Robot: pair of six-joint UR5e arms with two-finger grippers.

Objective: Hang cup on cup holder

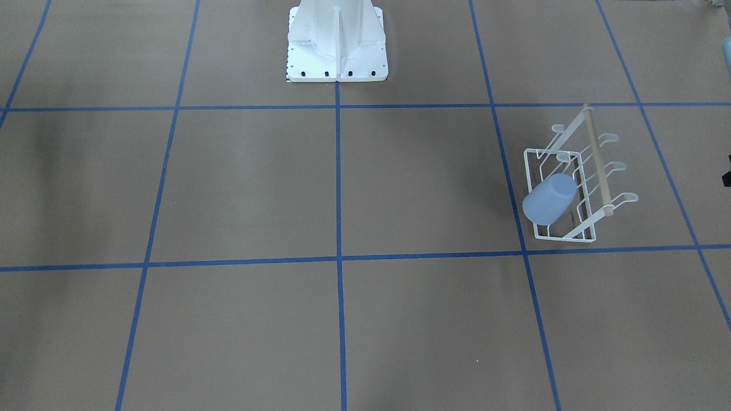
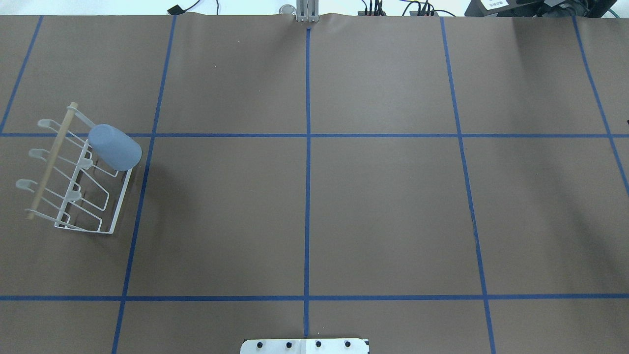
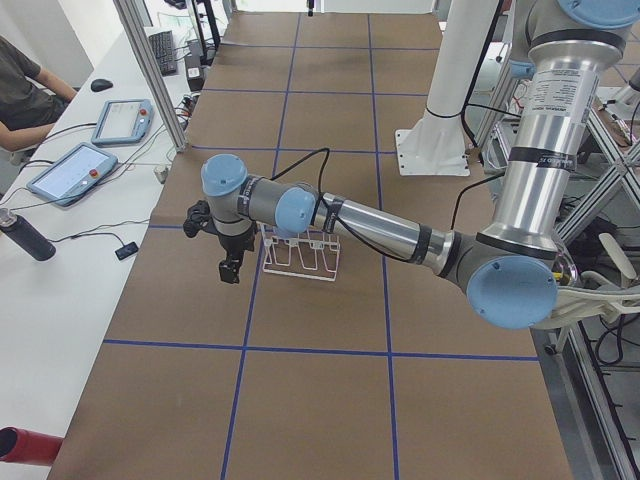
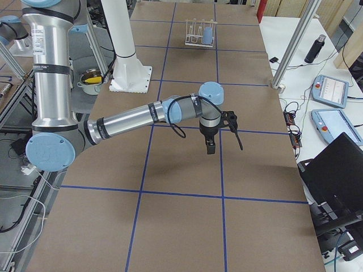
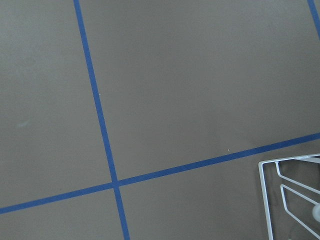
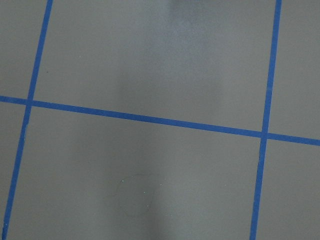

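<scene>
Pale-blue matte tumbler cup (image 1: 549,198) is on the white wire rack with wooden rod (image 1: 598,162), tilted over one of the prongs in the row facing table centre, at the rack end farthest from the robot base. The prong under it is hidden. Rack sits on the brown paper table with blue tape grid (image 1: 245,182), on the robot's left side and well apart from the white bolted pedestal (image 1: 337,40). Left gripper (image 3: 231,268) hangs fingers-down above the table near the rack, not touching it; can't tell if its jaws are apart. Right gripper (image 4: 210,146) hovers fingers-down over mid-table, well apart from the rack; same problem, jaw state unreadable.
</scene>
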